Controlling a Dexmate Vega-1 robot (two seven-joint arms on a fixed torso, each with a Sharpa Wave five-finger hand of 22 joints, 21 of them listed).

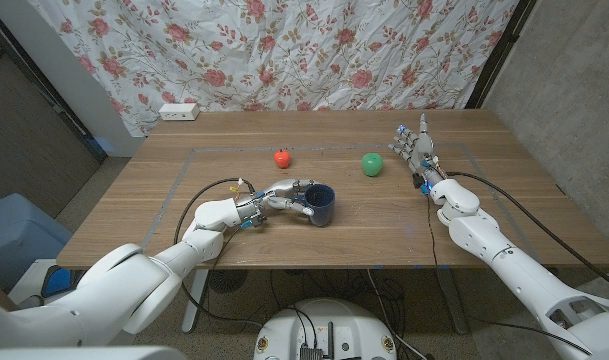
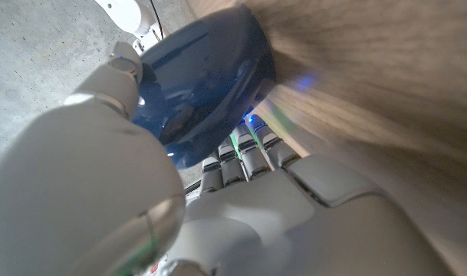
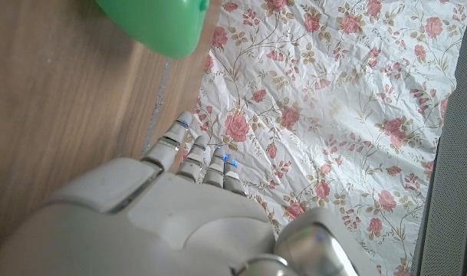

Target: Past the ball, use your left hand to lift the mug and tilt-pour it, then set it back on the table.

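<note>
**Left hand on the mug, right hand waiting**

Near the middle of the table (image 1: 384, 225), a little toward my side, I see the mug (image 1: 319, 203) standing upright on the wood, dark blue and glossy. My left hand (image 1: 269, 198) reaches in from its left and has its fingers (image 1: 296, 207) against the mug's side and handle area. From the head view I cannot quite tell whether the grip is fully closed, but the left wrist view shows the thumb on one side of the blue wall (image 2: 210, 84) and the fingers (image 2: 241, 153) curled under the other, so I read it as holding the mug. The mug's base looks to be on the table.

Beyond the mug, toward the curtain (image 1: 324, 50), lies the red ball (image 1: 282, 157), well apart from the hand. The green apple (image 1: 372, 163) sits to its right (about level with it).

My right hand (image 1: 416, 150) stands near the green apple, fingers apart and pointing forward, holding nothing. Its wrist view shows the green apple (image 3: 152, 23) on the wood ahead of the fingertips (image 3: 179, 126), not touching.

A white power strip (image 1: 179, 111) lies at the table's far left corner.
</note>
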